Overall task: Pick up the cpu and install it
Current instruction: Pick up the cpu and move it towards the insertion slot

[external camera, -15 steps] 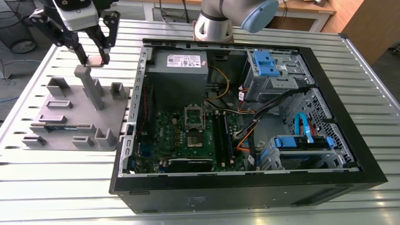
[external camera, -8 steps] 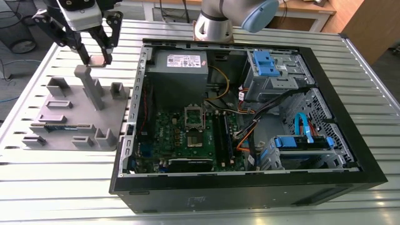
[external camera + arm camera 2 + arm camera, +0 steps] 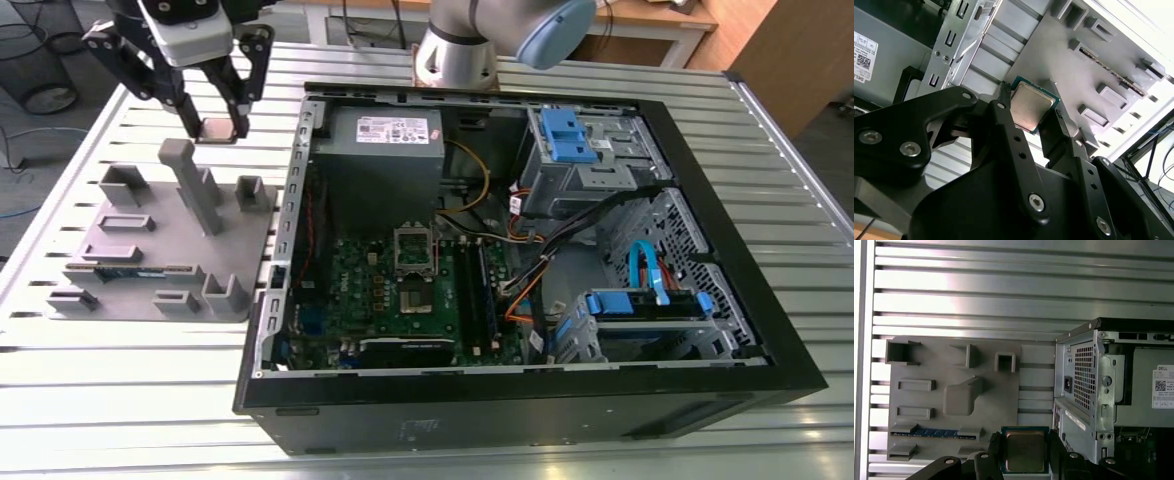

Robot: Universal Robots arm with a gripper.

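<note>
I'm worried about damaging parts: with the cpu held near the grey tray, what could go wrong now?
The cpu is pinched only at its edges by the fingers, so it might slip or tilt. The case wall stands between the gripper and the motherboard socket; a low path could clip it.

We get bright, even overhead light in exterior view; glare stripes on table (image 3: 134,400) slats. Inside of computer case (image 3: 534,420) dim, shadowed. Second wrist view: background blown white, cpu (image 3: 1030,107) top reflecting softly.
</note>
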